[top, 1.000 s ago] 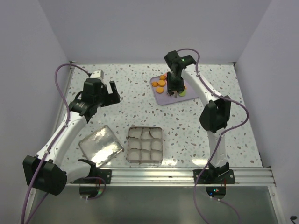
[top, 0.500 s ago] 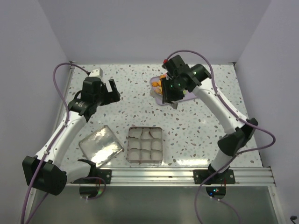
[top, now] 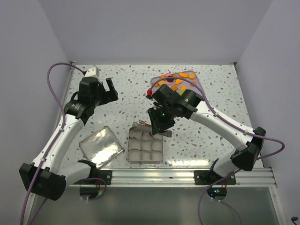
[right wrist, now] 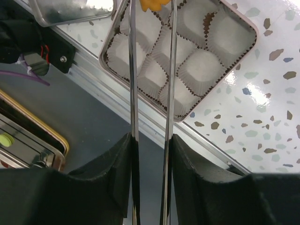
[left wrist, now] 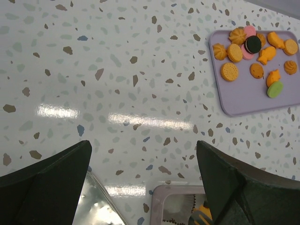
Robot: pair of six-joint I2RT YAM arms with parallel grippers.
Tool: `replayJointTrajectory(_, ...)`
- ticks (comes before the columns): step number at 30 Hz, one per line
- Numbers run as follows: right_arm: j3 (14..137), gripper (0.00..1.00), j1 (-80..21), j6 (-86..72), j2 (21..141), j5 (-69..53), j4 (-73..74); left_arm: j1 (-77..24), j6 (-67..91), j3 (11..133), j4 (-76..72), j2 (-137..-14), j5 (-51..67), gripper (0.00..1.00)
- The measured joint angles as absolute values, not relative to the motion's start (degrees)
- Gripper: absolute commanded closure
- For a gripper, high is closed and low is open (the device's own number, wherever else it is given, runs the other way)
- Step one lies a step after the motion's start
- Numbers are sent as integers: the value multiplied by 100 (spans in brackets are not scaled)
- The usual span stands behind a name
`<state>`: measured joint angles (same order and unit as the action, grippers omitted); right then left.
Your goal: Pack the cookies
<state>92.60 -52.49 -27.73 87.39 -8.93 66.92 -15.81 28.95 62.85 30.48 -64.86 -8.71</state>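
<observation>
nearest the arm bases sits the square tin (top: 146, 146), its white paper cups (right wrist: 197, 65) empty where they show, with the tin lid (top: 101, 146) just left of the tin. above the tin's far row the right gripper (top: 158, 124) is clamped on metal tongs (right wrist: 132, 70), whose tips pinch one orange cookie (right wrist: 151, 3); which cup lies under it i cannot tell. left of the tin and farther back, the left gripper (top: 108, 89) hangs with jaws spread wide, holding nothing. beyond the tin, the purple tray (top: 199, 86) carries the remaining cookies (left wrist: 255, 47).

these look light, stiff and brittle, likely to crumble or skid off smooth steel, so a gentle pinch across opposite edges seems wisest.

the right wrist view shows the tong blades and the cups, but only a sliver of the held cookie. the left wrist view shows the tray's shapes and colours plainly. from the top view, the tong tips show just left of the right gripper.
</observation>
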Motion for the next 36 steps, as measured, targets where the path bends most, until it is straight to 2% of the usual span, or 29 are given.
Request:
replayJointTrajectory(4, 9231, 68, -5389, -2875, 8814, -899, 6571, -1581, 2895, 6296, 3162, -6375, -921, 0)
replayJointTrajectory(18, 9129, 50, -5509, -2993, 9085, -821, 6401, -1581, 2893, 6296, 3361, -6117, -1076, 0)
replayJointTrajectory(26, 9511, 50, -5509, -3000, 9299, -526, 6512, -1581, 2888, 6309, 3400, -6121, -1118, 0)
replayJointTrajectory(31, 10318, 51, -5408, -2969, 9373, -202, 6825, -1581, 2862, 6333, 3400, -6152, -1125, 0)
replayJointTrajectory(36, 11225, 52, -4521, -2829, 9494, -161, 7050, -1581, 2827, 6351, 3398, -6215, -1129, 0)
